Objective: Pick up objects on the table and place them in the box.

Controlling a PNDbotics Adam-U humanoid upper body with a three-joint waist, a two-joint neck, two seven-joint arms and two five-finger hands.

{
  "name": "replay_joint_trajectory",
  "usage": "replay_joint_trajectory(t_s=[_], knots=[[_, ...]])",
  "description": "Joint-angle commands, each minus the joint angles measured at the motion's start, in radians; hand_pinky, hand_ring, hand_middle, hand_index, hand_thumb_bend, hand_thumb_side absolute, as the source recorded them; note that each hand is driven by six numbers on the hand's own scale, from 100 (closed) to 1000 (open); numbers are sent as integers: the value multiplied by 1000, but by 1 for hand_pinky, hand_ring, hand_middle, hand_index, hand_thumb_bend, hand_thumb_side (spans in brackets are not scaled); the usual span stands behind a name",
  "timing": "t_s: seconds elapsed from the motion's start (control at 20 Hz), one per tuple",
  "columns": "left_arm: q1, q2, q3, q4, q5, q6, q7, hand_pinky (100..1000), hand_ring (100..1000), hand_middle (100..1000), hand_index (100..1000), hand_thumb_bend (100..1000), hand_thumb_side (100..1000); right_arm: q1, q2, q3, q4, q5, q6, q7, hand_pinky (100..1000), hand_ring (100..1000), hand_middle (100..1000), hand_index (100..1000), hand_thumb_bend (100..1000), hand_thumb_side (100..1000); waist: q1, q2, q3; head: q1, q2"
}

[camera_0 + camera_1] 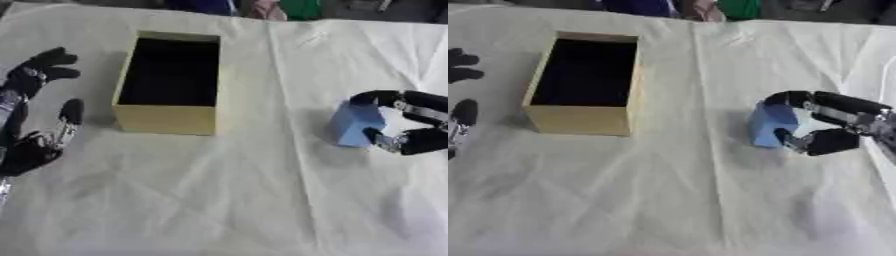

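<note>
A light blue block [770,125] stands on the white cloth at the right. My right hand [833,122] comes in from the right edge, its fingers [794,98] curled over the block's top and its thumb [798,141] against the block's lower front. An open tan box [170,82] with a dark inside sits at the upper left of centre, nothing visible in it. My left hand [39,107] rests at the left edge beside the box, fingers spread and holding nothing.
A white creased cloth [227,200] covers the table. Coloured shapes, blue, pink and green [254,7], lie along the far edge. The box stands about a box-width left of the block.
</note>
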Motion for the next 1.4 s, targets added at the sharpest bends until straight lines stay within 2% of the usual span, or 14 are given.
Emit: replay_joint_trajectory(t_s=[0.05,0.1,0.15,0.2,0.3,0.35,0.5,0.55,0.6,0.8,1.05,1.4], knots=[[-14,7,0,-14,5,0,-3,891,792,818,959,220,605,-6,-15,-1,17,15,-1,0,920,1000,926,1000,100,609,1,-11,-1,-4,-6],[-14,7,0,-14,5,0,-3,891,793,818,959,219,605,-7,-14,-2,16,17,-4,-10,892,1000,869,984,100,457,1,-11,-1,-3,-6],[-14,7,0,-14,5,0,-3,891,793,818,959,218,606,-8,-13,-4,15,20,-9,-25,879,1000,836,967,100,376,2,-11,-1,-3,-6],[-13,8,0,-14,5,0,-3,891,793,818,959,217,607,-8,-13,-5,12,23,-14,-43,852,984,760,920,100,263,2,-11,-1,-3,-6],[-13,7,0,-14,5,0,-3,891,793,819,959,212,610,-9,-13,-9,6,32,-27,-96,818,906,629,841,100,247,2,-11,-1,-4,-6],[-13,7,0,-14,5,0,-3,891,793,819,959,211,610,-10,-13,-10,2,38,-35,-126,807,882,595,807,100,241,2,-11,-1,-4,-6],[-13,7,-1,-14,5,1,-3,891,794,819,960,205,614,-11,-13,-11,-5,57,-57,-213,750,773,446,641,100,213,2,-10,-1,-4,-6],[-13,7,-1,-14,5,1,-3,891,793,819,960,205,614,-11,-13,-11,-7,63,-64,-242,740,758,423,614,100,210,2,-10,-1,-4,-6],[-13,7,-1,-14,5,1,-3,891,794,820,960,203,615,-11,-13,-10,-7,68,-70,-267,715,716,366,550,100,204,2,-10,-1,-4,-6],[-14,7,-1,-14,6,1,-3,891,794,820,960,200,616,-18,-10,-13,-16,76,-95,-385,652,613,245,428,100,198,3,-10,-1,-4,-6],[-14,7,-1,-14,7,2,-3,891,795,820,960,197,617,-32,-13,-19,-36,71,-114,-483,630,585,209,393,100,200,2,-11,-1,-6,-7],[-15,7,-1,-14,9,2,-4,892,795,821,960,194,619,-56,-25,-20,-66,59,-121,-506,628,579,203,390,100,203,0,-12,1,-6,-7]])
